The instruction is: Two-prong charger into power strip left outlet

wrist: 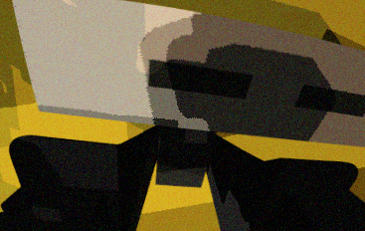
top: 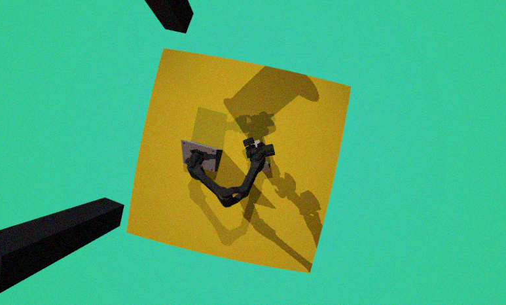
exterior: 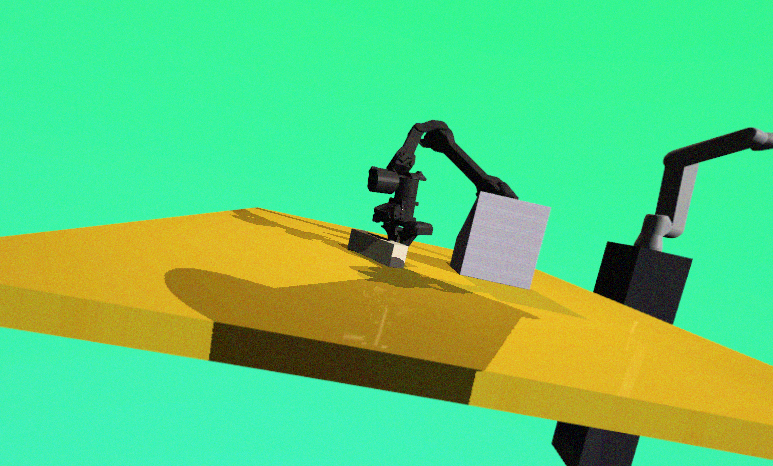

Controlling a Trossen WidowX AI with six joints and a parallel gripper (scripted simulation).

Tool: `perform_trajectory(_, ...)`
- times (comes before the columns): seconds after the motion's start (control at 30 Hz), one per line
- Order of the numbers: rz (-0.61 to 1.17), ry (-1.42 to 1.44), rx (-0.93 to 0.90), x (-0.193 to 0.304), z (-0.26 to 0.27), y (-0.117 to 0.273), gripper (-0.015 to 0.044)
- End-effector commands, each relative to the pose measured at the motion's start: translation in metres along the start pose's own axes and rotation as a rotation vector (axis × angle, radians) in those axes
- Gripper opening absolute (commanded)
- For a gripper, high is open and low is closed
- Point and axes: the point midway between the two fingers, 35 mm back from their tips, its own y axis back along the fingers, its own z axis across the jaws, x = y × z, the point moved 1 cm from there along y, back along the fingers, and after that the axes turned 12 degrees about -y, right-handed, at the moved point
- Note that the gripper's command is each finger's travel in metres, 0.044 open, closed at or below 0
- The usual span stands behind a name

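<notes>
Gripper closed on the charger, at the power strip's long edge

Item 1: gripper point(top: 256, 146) point(exterior: 399, 239) point(wrist: 181, 132), black, pointed down at the power strip point(top: 268, 167) point(exterior: 368, 250) point(wrist: 91, 60), its fingers shut on a dark block, the charger point(wrist: 180, 171).

Item 2: charger, small and dark, seen in the wrist view against the strip's near long edge; whether the two touched could not be told. Prongs hidden from sight; seating in an outlet could not be confirmed.

Item 3: power strip, pale, oblong, flat on the yellow table point(top: 194, 83) point(exterior: 116, 254) point(wrist: 52, 121). Two dark slot-like patches marked its upper face, which was partly in shadow.

Item 4: black arm point(top: 207, 183) point(exterior: 467, 162), bent at the elbow, reaching over to the strip from a grey mounting block point(top: 209, 164) point(exterior: 505, 240) that stood apart from it.

Item 5: second arm point(exterior: 707, 150), grey and dark, on a black pedestal point(exterior: 658, 283), well apart from the strip, beyond the table's edge.
</notes>
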Motion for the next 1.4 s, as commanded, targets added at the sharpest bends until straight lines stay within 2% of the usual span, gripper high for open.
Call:
perform_trajectory(0.0, -0.021, -0.011, -0.012, -0.0051, 0.0020, 0.0022, 0.0000)
perform_trajectory(1.37, -0.005, -0.005, -0.002, 0.0004, 0.0004, -0.0005, 0.0000)
